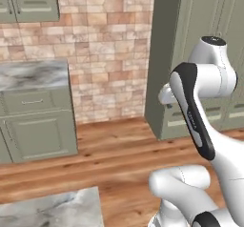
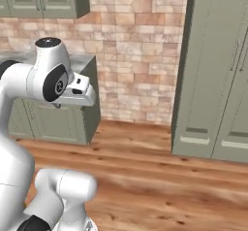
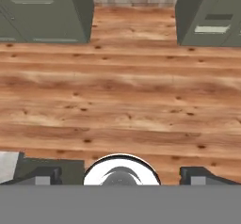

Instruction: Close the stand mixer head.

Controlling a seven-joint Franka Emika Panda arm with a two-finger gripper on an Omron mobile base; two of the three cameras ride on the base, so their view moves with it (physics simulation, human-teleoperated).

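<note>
No mixer in any view, so its place can't be told. End effector [image 3: 120,176] points down at wood floor [image 3: 122,91], finger tips wide apart w/ nothing between — open. Arm [image 1: 200,111] is folded high. Marble worktop [image 1: 33,74] on green cabinets sits left, brick wall [image 1: 109,45] behind, tall green cupboard [image 2: 218,70] to the right.

Readable text: none was found.
Arm [image 1: 193,111]: a faint marking ran along its dark strip, too blurred to read.
Cupboards [image 2: 213,70]: carried no labels.
</note>
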